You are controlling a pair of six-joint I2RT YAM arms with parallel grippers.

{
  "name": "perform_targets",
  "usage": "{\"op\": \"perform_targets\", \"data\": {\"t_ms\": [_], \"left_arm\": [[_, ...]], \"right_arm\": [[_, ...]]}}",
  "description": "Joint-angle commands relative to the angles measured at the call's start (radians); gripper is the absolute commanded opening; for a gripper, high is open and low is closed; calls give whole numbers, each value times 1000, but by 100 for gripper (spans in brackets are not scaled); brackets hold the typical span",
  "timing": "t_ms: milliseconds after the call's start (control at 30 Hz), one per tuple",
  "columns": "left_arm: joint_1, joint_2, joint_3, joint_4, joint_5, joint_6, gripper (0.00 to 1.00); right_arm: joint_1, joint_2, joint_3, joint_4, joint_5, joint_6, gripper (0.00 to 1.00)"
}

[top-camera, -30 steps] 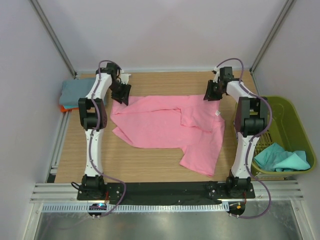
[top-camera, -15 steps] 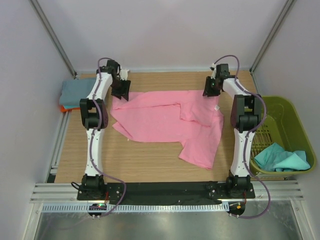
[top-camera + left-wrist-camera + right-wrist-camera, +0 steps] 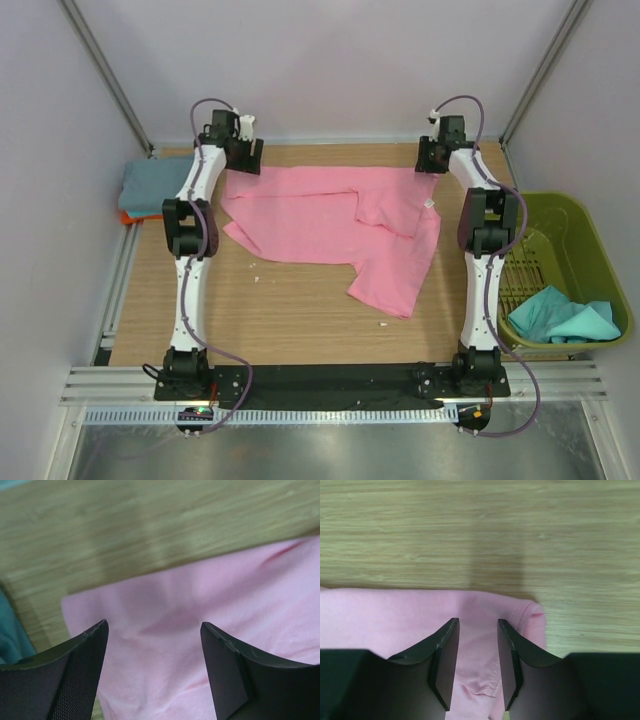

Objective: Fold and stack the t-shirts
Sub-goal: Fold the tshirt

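Pink t-shirt [image 3: 320,205] lies spread, rumpled at right, on the far half of the surface [image 3: 290,320]; left gripper [image 3: 153,625] gapes wide over its far-left corner, right gripper [image 3: 477,622] narrowly parted over its far-right corner.

We see a plain bright pink t-shirt [image 3: 330,225], a light brown wood-grain table [image 3: 300,320], an olive-green basket [image 3: 590,225], a teal shirt [image 3: 560,318], a grey-blue shirt [image 3: 150,180] and orange cloth [image 3: 124,216].

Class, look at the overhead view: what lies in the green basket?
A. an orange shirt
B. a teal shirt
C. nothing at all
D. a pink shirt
B: a teal shirt lies crumpled in the basket, while the pink shirt is spread on the table.
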Motion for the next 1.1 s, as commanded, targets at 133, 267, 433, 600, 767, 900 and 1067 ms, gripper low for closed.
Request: {"op": "perform_targets", "data": {"t_ms": [133, 267, 433, 600, 767, 900, 1067], "left_arm": [[-19, -237, -21, 113, -8, -24, 76], [-19, -429, -218, 106, 15, 4, 76], [-19, -569, -518, 84, 92, 42, 73], [-19, -560, -608, -74, 228, 27, 60], [-21, -567, -711, -102, 224, 65, 56], [-21, -570, -768, -75, 181, 79, 57], [-19, -558, -773, -91, 161, 84, 58]], "right_arm": [[-6, -155, 46, 47, -6, -73, 45], [-4, -255, -42, 30, -51, -38, 46], [6, -315, -189, 27, -124, 45, 46], [8, -283, -212, 5, -147, 88, 46], [6, -263, -238, 5, -144, 99, 46], [6, -237, -241, -2, -120, 79, 46], [8, -182, -236, -5, -98, 76, 47]]}}
